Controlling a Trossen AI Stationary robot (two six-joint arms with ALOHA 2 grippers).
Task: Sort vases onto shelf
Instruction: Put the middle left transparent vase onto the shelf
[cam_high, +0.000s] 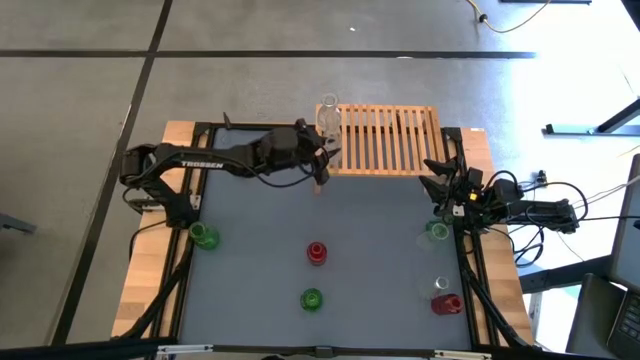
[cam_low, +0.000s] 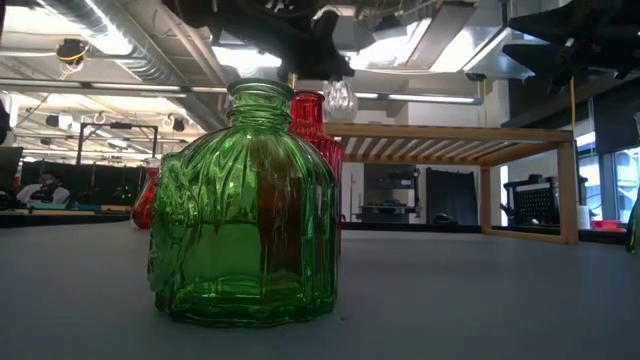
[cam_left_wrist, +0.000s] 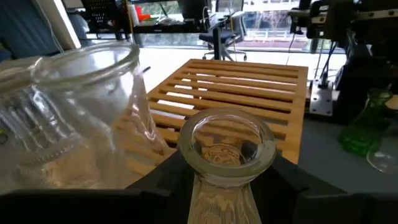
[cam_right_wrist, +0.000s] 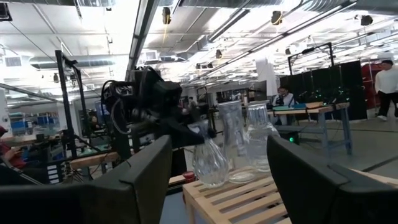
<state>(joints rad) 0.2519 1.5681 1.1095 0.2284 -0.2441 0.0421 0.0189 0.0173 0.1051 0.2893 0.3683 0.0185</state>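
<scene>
I see the left gripper (cam_high: 322, 160) at the near-left corner of the shelf (cam_high: 390, 140), its fingers (cam_left_wrist: 292, 180) clamped on the neck of a clear vase (cam_left_wrist: 225, 155); in the left wrist view the mouth sits between them. In the right wrist view that vase hangs tilted beside the shelf edge. Another clear vase (cam_high: 328, 112) stands on the shelf's left end. I read the right gripper (cam_high: 447, 172) beside the shelf's right end, fingers (cam_right_wrist: 143, 180) apart, nothing between them. Still on the grey table (cam_high: 380, 240): green vases (cam_high: 204, 236) (cam_high: 311, 298), red vases (cam_high: 317, 252) (cam_high: 446, 304), and a green vase (cam_high: 437, 231) below the right gripper
</scene>
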